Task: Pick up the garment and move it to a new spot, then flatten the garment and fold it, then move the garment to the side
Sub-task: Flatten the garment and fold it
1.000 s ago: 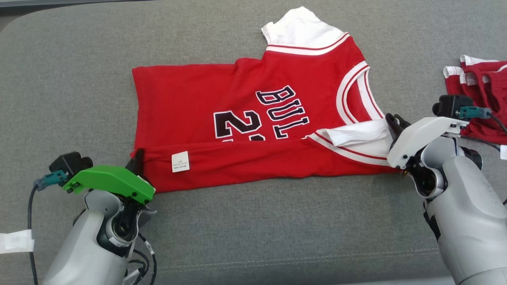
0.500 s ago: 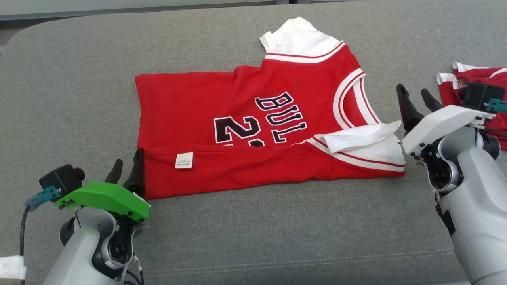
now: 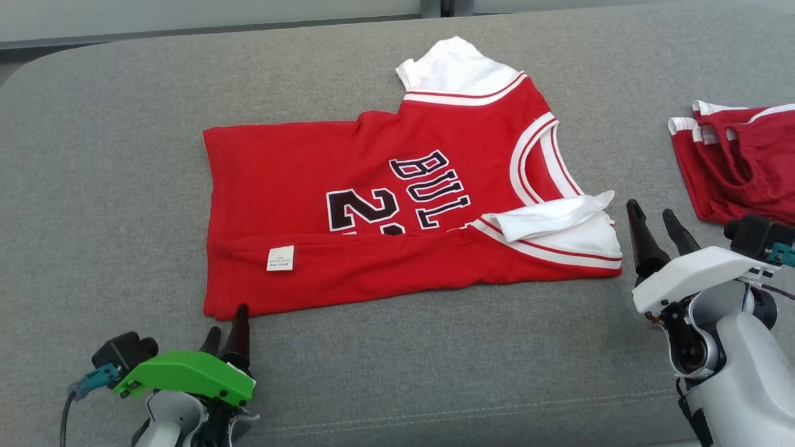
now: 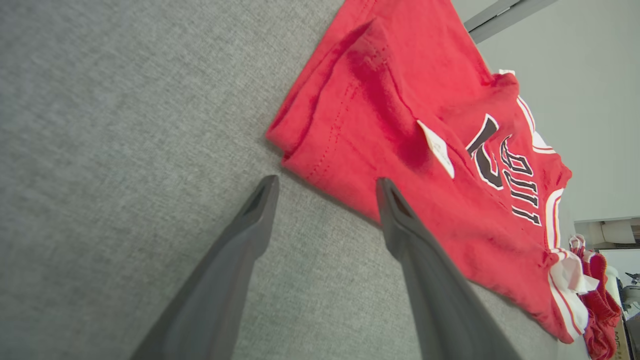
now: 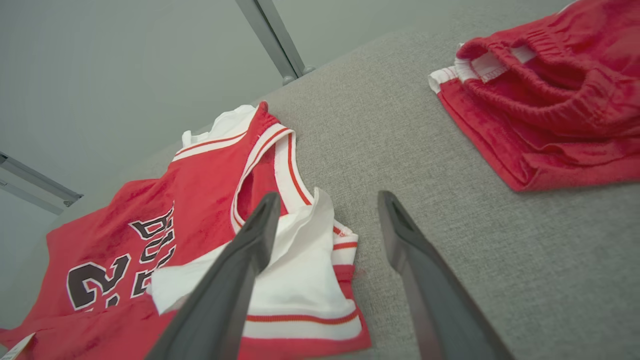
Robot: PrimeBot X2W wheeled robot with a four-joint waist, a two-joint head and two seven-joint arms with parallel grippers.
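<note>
1. A red basketball jersey (image 3: 397, 211) with white trim and dark lettering lies flat on a grey upholstered surface (image 3: 435, 372). Its near long edge is folded over onto the front, and a small white tag (image 3: 280, 258) shows on that fold.
2. The left gripper (image 3: 227, 320), under a green cover, sits just beside the jersey's near hem corner. Its two dark fingers are spread apart and hold nothing. One fingertip reaches the hem edge; whether it touches cannot be told.
3. The right gripper (image 3: 650, 208), under a white cover, sits just beside the jersey's white sleeve at the opposite end, with its fingers spread and empty.
4. Red shorts (image 3: 739, 167) lie past the jersey's collar end, apart from it.
</note>
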